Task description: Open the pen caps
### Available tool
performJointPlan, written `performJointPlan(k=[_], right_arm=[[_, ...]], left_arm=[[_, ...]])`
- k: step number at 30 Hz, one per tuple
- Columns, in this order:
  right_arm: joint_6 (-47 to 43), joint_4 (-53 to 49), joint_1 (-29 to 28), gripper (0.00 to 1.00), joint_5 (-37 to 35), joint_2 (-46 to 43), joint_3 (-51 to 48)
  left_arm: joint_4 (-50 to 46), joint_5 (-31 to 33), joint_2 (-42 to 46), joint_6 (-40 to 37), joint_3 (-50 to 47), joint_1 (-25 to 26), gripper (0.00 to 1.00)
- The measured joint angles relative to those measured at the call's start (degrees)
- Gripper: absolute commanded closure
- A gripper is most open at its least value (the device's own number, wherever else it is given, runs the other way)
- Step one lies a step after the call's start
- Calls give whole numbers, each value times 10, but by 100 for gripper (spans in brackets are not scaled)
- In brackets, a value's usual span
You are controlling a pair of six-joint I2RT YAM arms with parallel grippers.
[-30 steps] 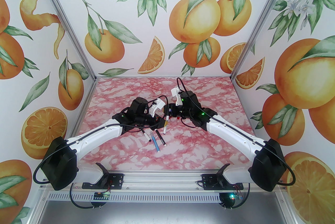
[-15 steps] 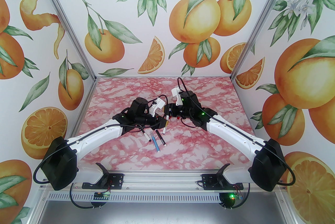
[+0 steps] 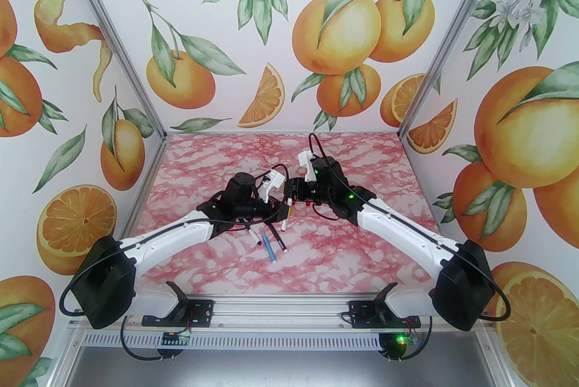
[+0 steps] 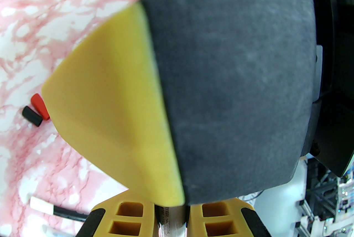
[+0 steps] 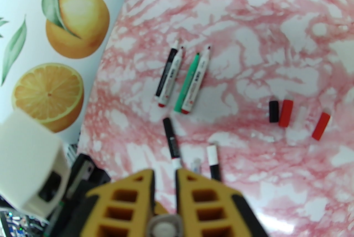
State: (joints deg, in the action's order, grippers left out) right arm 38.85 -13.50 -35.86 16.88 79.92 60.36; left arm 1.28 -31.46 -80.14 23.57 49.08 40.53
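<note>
On the pink marble table (image 3: pixel 362 249), the left arm (image 3: pixel 172 231) is sinking and edging a little toward the right arm. The right arm (image 3: pixel 398 227) is barely moving, and the two are meeting mid-table, nearer the far edge. The left gripper (image 4: pixel 172 212) is grasping a pen (image 4: pixel 170 223) by its printed barrel. The right gripper (image 5: pixel 165 175) is clenching that pen's other end, which is showing as a pale round shape deep between its fingers. No pull-apart is showing yet, and no gap at the cap is showing yet. Four pens (image 5: pixel 184 82) are lying side by side with tips bare, with others lying nearer the grippers. Loose caps (image 5: pixel 284 112), black and red, are lying together mid-table beside the right gripper.
</note>
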Motion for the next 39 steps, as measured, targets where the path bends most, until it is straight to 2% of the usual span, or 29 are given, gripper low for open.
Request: performJointPlan(k=[3, 8, 11, 22, 28, 33, 39], right_arm=[[6, 1, 3, 92, 1, -1, 0], [10, 2, 4, 92, 0, -1, 0], [14, 1, 5, 93, -6, -1, 0], [64, -51, 16, 94, -66, -28, 0], [73, -45, 38, 94, -58, -57, -27], [68, 0, 72, 93, 9, -80, -70], [33, 22, 89, 93, 62, -82, -76]], left_arm=[[4, 0, 0, 1, 0, 0, 80], [14, 1, -1, 6, -4, 0, 92], [15, 7, -1, 2, -4, 1, 93], [-39, 125, -1, -56, 33, 57, 95], [-7, 81, -26, -59, 40, 56, 99], [11, 49, -40, -59, 40, 56, 100], [19, 31, -40, -57, 40, 51, 100]])
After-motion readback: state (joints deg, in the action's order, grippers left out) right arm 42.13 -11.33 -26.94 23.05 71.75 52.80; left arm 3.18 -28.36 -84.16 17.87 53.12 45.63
